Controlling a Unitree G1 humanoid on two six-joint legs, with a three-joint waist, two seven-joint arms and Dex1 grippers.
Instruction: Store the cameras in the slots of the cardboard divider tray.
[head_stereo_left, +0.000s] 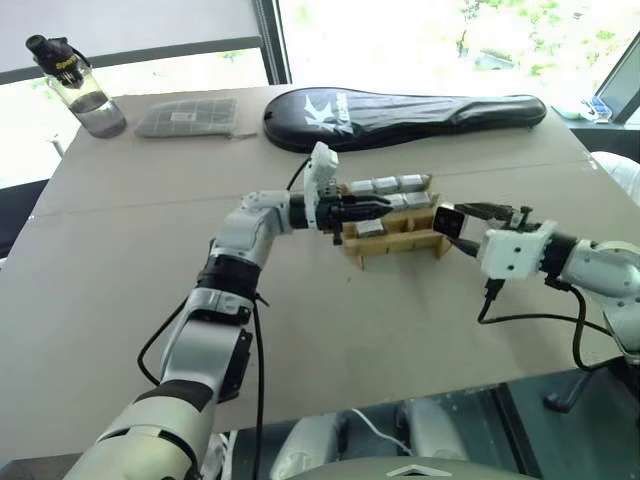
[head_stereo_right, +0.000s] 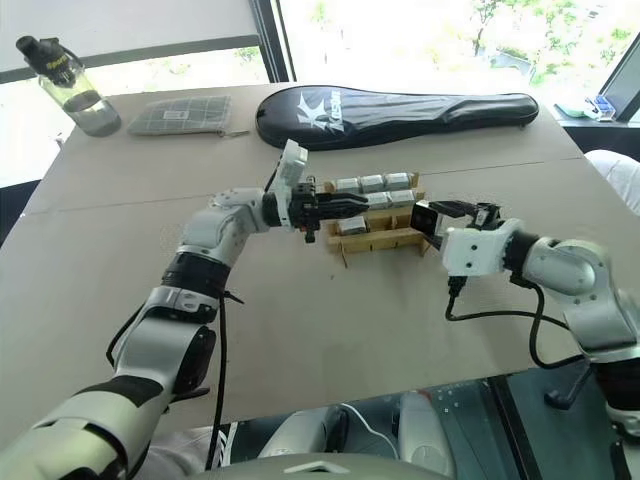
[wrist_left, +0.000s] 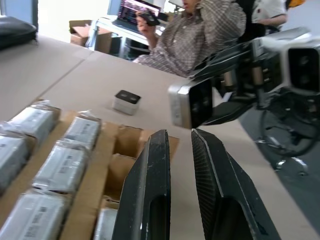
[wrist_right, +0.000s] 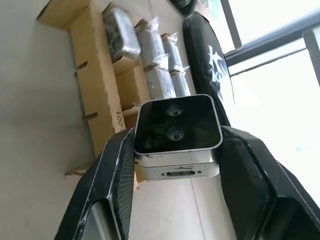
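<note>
I see one cardboard divider tray (head_stereo_left: 400, 235) mid-table, tan, with wrapped cameras (head_stereo_left: 385, 186) seated in its slots; I count about seven in there, exact number hard to tell. My left gripper (head_stereo_left: 383, 208) reaches in from the left over the tray, fingers (wrist_left: 150, 190) apart, holding nothing. My right gripper (head_stereo_left: 455, 228) sits just right of the tray, jaws clamped on one bare camera (wrist_right: 177, 131), black face showing. One loose camera (wrist_left: 126, 101) lies on the table to the right of the tray. Far side: one water bottle (head_stereo_left: 75, 85), one grey gridded pack (head_stereo_left: 187, 117), one black racket case (head_stereo_left: 400, 112).
</note>
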